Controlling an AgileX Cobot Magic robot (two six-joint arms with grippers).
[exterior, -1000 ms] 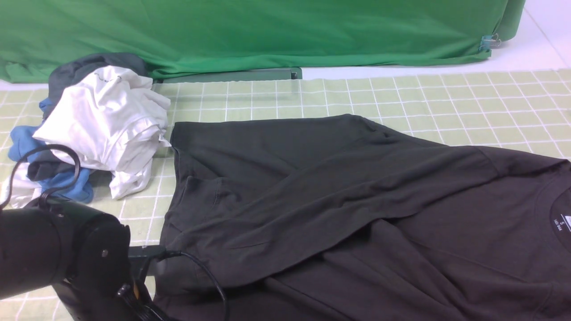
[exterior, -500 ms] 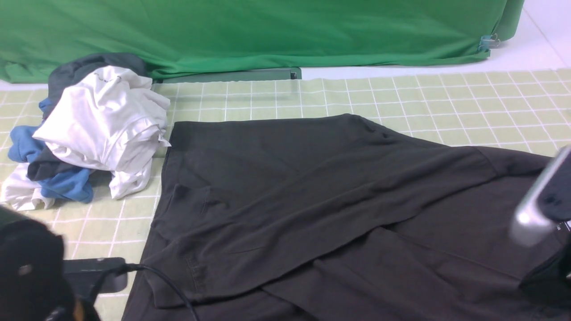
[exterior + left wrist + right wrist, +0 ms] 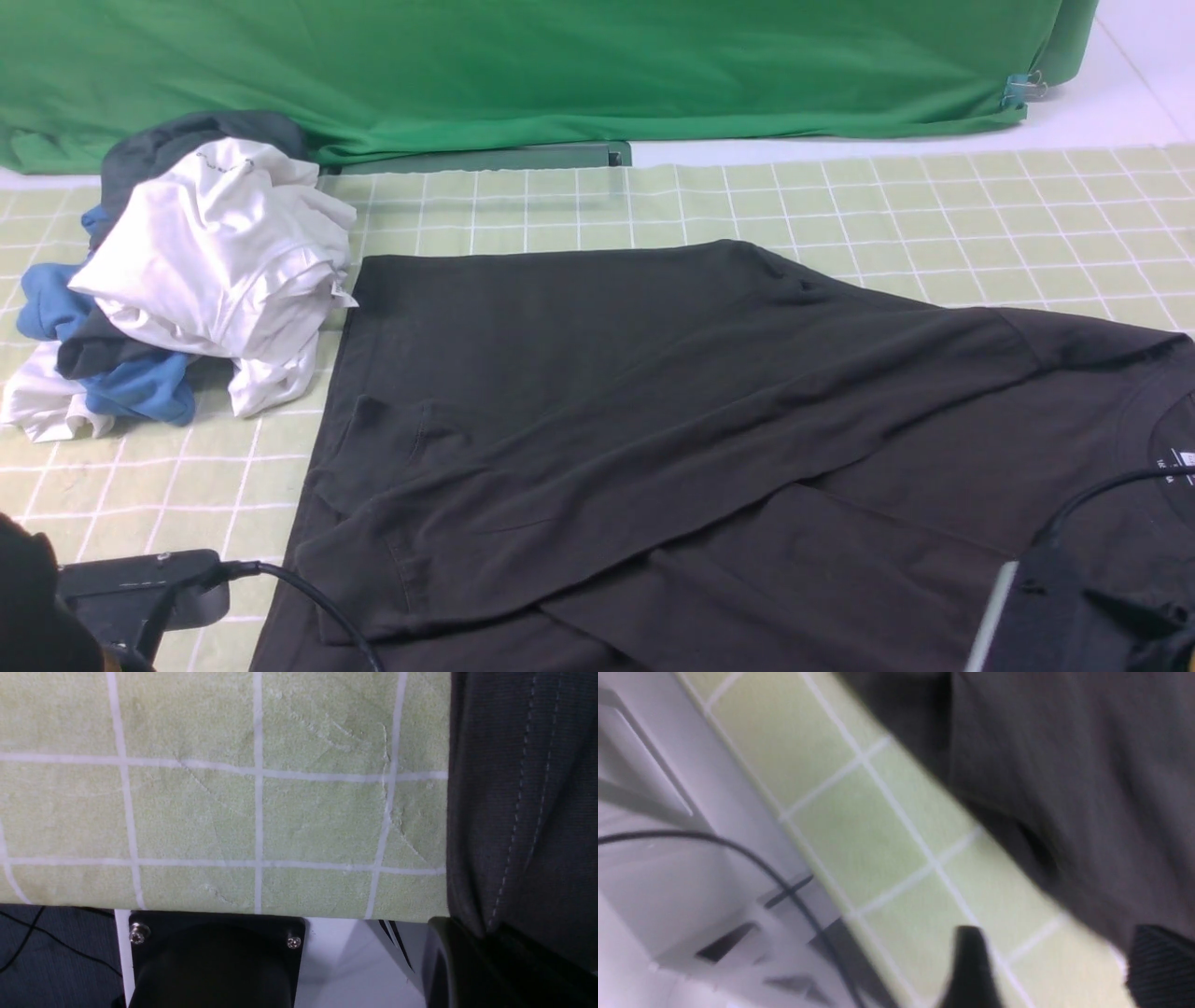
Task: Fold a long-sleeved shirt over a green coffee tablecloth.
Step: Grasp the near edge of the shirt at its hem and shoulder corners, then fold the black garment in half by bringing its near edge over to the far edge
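Evidently laid flat for the next fold, the long-sleeved shirt (image 3: 653,401) sprawled over the green coffee tablecloth (image 3: 934,205) along the counter's (image 3: 1102,121) near edge, sleeves (image 3: 709,420) crossed. The right claw (image 3: 1059,961) hung spread beside it; the left claw (image 3: 369,952) pinched the shirt's edge.

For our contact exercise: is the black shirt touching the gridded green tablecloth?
Touching. The front view shows the shirt lying flat on the tablecloth.
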